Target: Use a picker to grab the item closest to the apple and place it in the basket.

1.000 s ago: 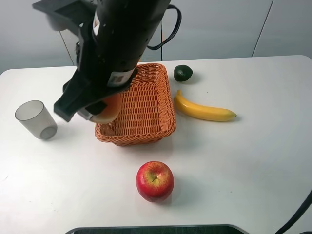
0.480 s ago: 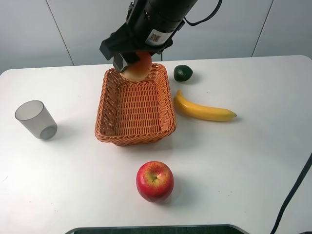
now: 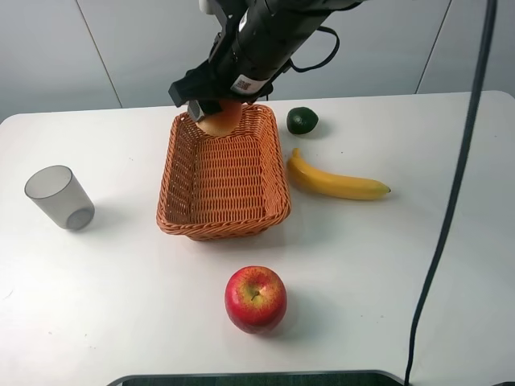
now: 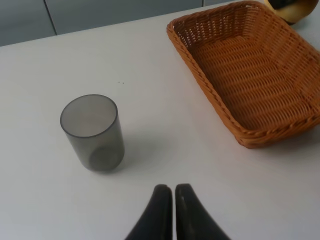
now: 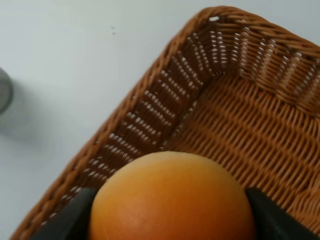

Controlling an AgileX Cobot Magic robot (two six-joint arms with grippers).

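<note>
A round orange fruit [image 5: 172,200] with smooth, faintly pitted skin is clamped between the dark fingers of the right gripper [image 3: 216,112]. It is held over the far left corner of the woven orange-brown wicker basket [image 3: 273,193].

On the white table [image 3: 96,305], counted near to far, are:
- one red apple [image 3: 255,298]
- one basket
- one translucent grey cup [image 3: 59,197]
- one yellow banana [image 3: 334,182]
- one dark green round fruit [image 3: 302,121]

One orange fruit is seen.

Only the left wrist view shows the left gripper [image 4: 170,200], its black fingertips pressed together on nothing, near the cup. The apple, the banana and the green fruit are seen only from the high camera. The fruit's skin is shown closely only by the right wrist view.
</note>
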